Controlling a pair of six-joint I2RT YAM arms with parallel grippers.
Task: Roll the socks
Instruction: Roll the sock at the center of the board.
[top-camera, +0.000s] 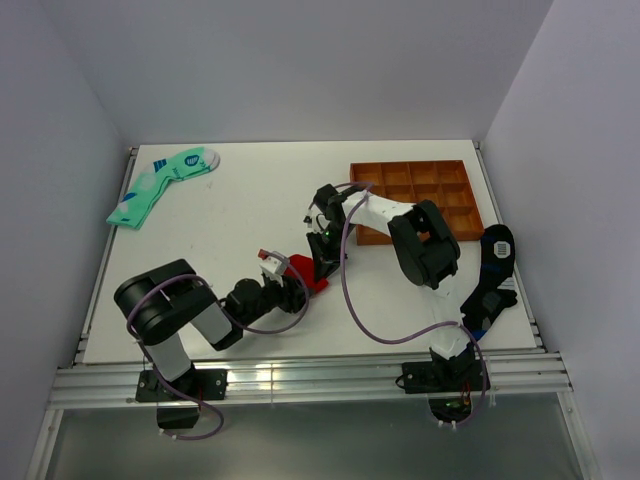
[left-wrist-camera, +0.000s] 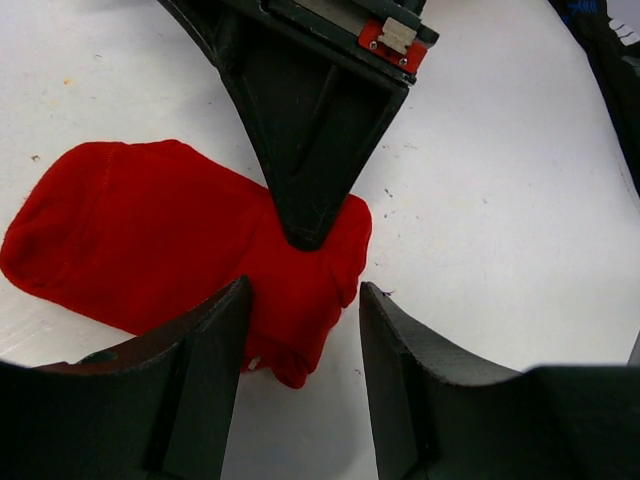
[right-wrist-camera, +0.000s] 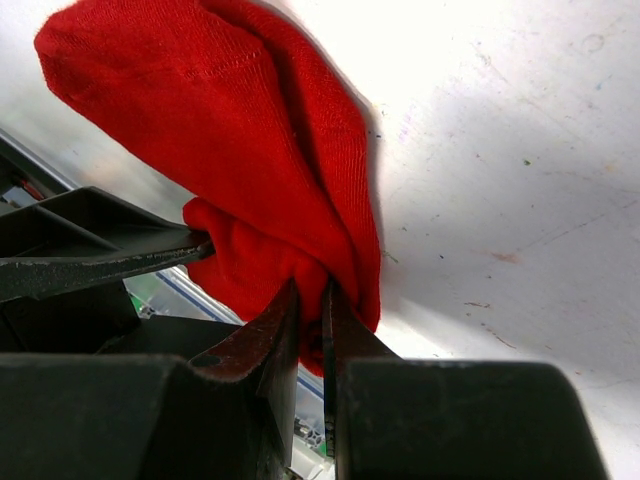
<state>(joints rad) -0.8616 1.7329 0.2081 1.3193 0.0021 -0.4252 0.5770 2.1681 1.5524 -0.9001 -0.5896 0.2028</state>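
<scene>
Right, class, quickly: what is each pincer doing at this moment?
Left pincer: open, straddling the end of the red sock.
Right pincer: closed, pinching the red sock.

Socks (left-wrist-camera: 150, 240) bright red; tray (top-camera: 408, 165) brown; table (top-camera: 250, 200) white.

Bright red socks (left-wrist-camera: 150, 240) lie crumpled, partly folded, on the table (left-wrist-camera: 500, 200).

The red socks (left-wrist-camera: 150, 235) are seen lying bunched on the white counter (left-wrist-camera: 500, 200), with the rounded end laid out to the left. The folded near end is straddled by the left pincer (left-wrist-camera: 303, 290), whose jaws are held apart. The narrow tip of the right pincer (left-wrist-camera: 305, 238) is pressed into the fabric from above.
</scene>
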